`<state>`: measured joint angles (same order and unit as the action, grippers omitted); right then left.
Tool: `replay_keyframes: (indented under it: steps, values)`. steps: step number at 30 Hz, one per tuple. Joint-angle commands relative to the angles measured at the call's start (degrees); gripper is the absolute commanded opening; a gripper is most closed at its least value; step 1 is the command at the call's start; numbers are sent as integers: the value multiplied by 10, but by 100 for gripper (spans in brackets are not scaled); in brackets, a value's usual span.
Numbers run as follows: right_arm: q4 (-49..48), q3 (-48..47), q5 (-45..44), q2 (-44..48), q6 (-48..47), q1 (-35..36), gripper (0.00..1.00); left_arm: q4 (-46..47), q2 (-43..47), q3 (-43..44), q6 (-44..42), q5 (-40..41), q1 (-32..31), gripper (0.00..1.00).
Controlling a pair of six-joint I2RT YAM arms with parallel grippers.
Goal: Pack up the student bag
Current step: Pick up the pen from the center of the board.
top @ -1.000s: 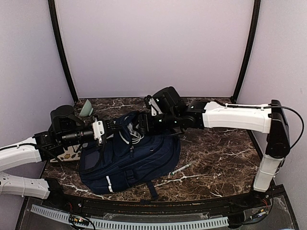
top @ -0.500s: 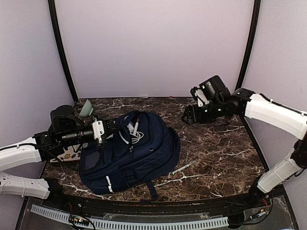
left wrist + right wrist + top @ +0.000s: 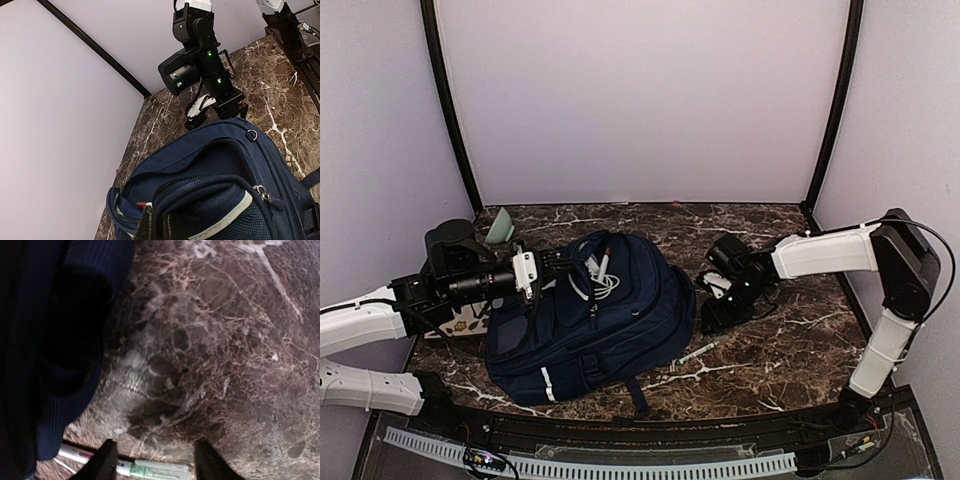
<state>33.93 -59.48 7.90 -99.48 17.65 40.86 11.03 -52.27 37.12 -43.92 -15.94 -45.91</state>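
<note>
The student bag (image 3: pixel 590 325), navy blue with white trim, lies on the marble table with its top open; a white cable and a red-tipped item (image 3: pixel 602 265) show inside. My left gripper (image 3: pixel 552 262) is shut on the fabric rim of the bag's opening (image 3: pixel 200 195), its fingers (image 3: pixel 147 225) pinching it. My right gripper (image 3: pixel 713 320) hangs low over the table just right of the bag, open. In the right wrist view a white pen with a green cap (image 3: pixel 150 470) lies between its open fingertips (image 3: pixel 107 457), and the bag's edge (image 3: pixel 45 350) fills the left.
The pen (image 3: pixel 698 351) lies on the table by the bag's right side. A teal object (image 3: pixel 501 226) stands at the back left corner. A flat sticker-covered item (image 3: pixel 470 320) lies under my left arm. Black frame posts flank the back wall.
My right arm left the bag's opening, swung out to the back right, then dropped to the table beside the bag over the pen. The left gripper and bag stayed put.
</note>
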Motion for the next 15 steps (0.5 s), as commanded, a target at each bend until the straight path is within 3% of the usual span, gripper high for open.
replay_keyframes:
  steps: [1,5,15]
  values:
    - [-5,5,14,-11,-7,-2,45,97,26,10,14,-22,-2,0]
    - [20,42,6,15,21,14,39,96,25,9,13,-22,-2,0]
    - [50,97,-34,125,122,101,39,94,19,11,14,-27,-2,0]
